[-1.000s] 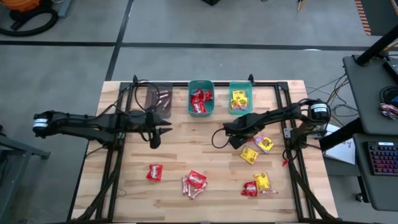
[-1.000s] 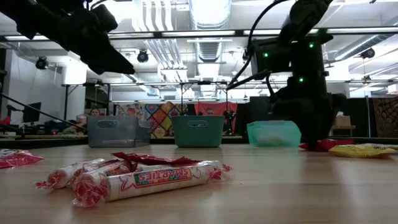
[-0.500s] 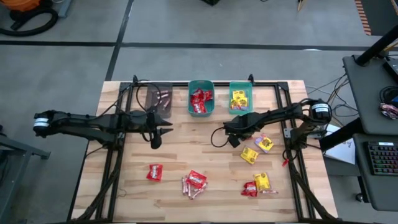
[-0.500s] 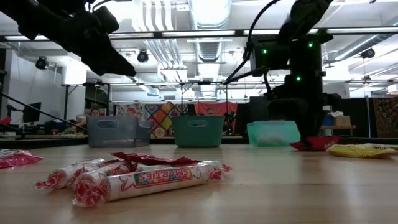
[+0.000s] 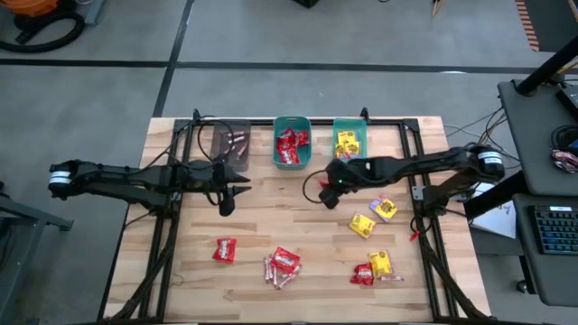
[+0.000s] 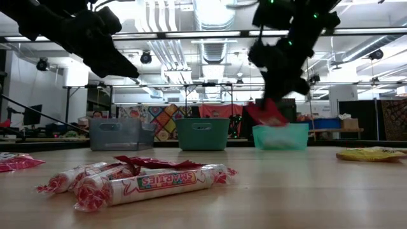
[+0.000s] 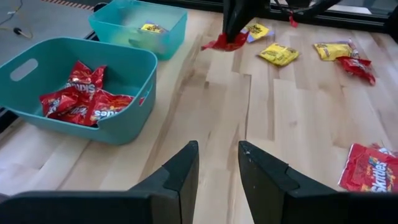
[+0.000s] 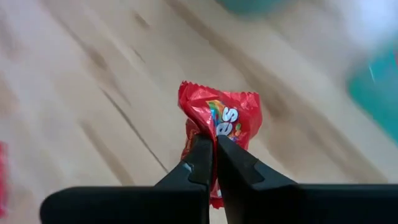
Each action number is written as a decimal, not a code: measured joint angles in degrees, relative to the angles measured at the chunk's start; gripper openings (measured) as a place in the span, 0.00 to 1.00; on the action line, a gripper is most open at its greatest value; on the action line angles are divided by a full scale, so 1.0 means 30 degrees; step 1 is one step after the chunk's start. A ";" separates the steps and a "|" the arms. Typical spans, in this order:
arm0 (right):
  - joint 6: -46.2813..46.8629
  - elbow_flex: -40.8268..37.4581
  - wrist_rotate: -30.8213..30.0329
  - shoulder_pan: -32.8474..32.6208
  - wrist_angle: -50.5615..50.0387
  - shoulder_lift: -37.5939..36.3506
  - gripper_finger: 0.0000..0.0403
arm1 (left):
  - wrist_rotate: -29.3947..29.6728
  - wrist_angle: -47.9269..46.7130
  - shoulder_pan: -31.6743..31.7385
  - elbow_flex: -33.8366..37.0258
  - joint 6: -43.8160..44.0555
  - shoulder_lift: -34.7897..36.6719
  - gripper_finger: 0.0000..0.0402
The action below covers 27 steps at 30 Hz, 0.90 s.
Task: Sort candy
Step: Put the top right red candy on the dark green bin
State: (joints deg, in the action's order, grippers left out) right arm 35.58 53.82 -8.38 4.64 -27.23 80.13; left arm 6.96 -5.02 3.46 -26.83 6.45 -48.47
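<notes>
Candy fills 3 bins (image 5: 292, 144); right end effector (image 8: 214, 163) pinches a red packet (image 8: 224, 121), left end effector (image 7: 217, 168) narrowly parted.

table (image 5: 271, 212): pale wood planks, matt, visible grain | teal bins (image 7: 134, 68): smooth plastic, slight sheen | grey bin (image 5: 230, 144): translucent plastic | red packet (image 8: 227, 121) in right gripper (image 8: 211, 163): crinkled glossy foil | yellow packets (image 7: 278, 55): shiny wrap | gripper fingers (image 7: 180, 180): dark matt plastic

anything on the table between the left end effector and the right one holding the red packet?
High view: only bare wooden tabletop between left end effector and right end effector, shut on glossy red candy packet.
</notes>
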 joint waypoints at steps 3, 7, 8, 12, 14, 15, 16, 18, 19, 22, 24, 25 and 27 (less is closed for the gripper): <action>-0.1591 0.0000 0.0087 0.0141 0.2578 -0.0307 0.03 | 0.0000 0.0000 0.0000 0.0000 0.0411 0.0000 0.24; -0.3566 0.0000 0.0970 0.0724 0.5828 -0.0271 0.03 | 0.0000 0.0000 -0.0021 0.0000 0.1196 -0.0001 0.24; -0.4011 0.0000 0.1063 0.0910 0.6606 -0.0195 0.03 | 0.0000 -0.0006 -0.0022 0.0000 0.1420 -0.0002 0.24; -0.5478 0.0013 0.1312 0.1800 0.8602 0.0183 0.03 | -0.0003 -0.0006 -0.0218 0.0110 0.2273 -0.0007 0.24; -0.6216 0.0058 0.1296 0.2320 0.9243 0.0453 0.03 | -0.0007 -0.0020 -0.0457 0.0249 0.2703 -0.0007 0.24; -0.6569 0.0063 0.1278 0.2550 0.9753 0.0601 0.03 | -0.0009 0.0000 -0.0573 0.0327 0.2927 -0.0007 0.24; -0.6848 0.0084 0.1280 0.2796 1.0326 0.0787 0.03 | -0.0008 0.0000 -0.0710 0.0404 0.3129 -0.0007 0.24; -0.7478 0.0087 0.1280 0.3237 1.1495 0.1222 0.03 | -0.0014 0.0014 -0.0997 0.0604 0.3542 -0.0014 0.24; -0.7808 0.0087 0.1280 0.3448 1.2234 0.1507 0.03 | -0.0014 0.0083 -0.1123 0.0716 0.3738 -0.0028 0.24; -0.8795 0.0095 0.1288 0.4049 1.4422 0.2492 0.03 | -0.0012 0.0699 -0.1463 0.1145 0.4257 -0.0036 0.24; -0.9250 0.0102 0.1282 0.4418 1.6028 0.3227 0.03 | -0.0015 0.0993 -0.1670 0.1398 0.4580 -0.0036 0.24; -0.9384 0.0102 0.1283 0.4592 1.6684 0.3591 0.03 | -0.0010 0.1014 -0.1762 0.1455 0.4778 -0.0036 0.24; -0.9603 0.0127 0.1277 0.4916 1.7825 0.4344 0.03 | -0.0015 0.1052 -0.1924 0.1503 0.5107 -0.0036 0.24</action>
State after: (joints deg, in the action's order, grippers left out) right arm 6.77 54.20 -4.54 19.39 26.24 93.16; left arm 6.92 -1.86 -2.31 -22.32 21.77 -48.58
